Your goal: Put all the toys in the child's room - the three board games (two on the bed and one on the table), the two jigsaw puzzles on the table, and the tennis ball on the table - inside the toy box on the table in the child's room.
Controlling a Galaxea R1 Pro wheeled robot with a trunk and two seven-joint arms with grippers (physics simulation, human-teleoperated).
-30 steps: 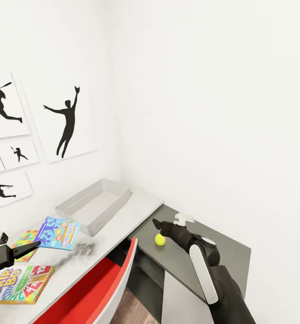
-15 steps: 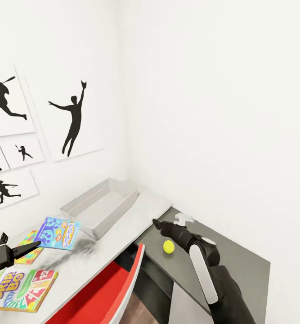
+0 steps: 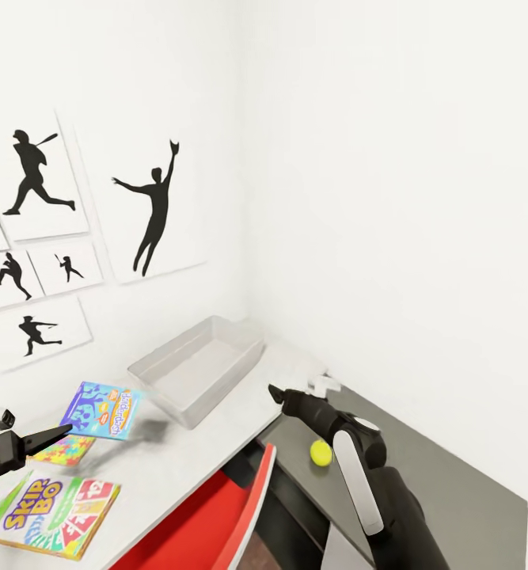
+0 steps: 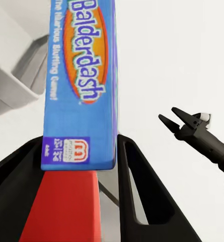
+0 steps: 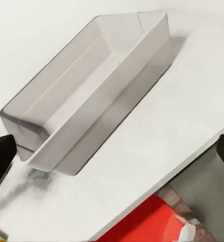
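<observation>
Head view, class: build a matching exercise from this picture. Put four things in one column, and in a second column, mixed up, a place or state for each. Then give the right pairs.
Column one
1. tennis ball
2. toy box
3. Skip-Bo game
4. blue Balderdash game

Column two
A. lying flat on the light grey desk top, nearest the camera
B. held in the left gripper, above the desk
C. on the dark grey lower corner section
D. empty, by the wall with the silhouette pictures

Pairs: 1-C, 2-D, 3-A, 4-B
</observation>
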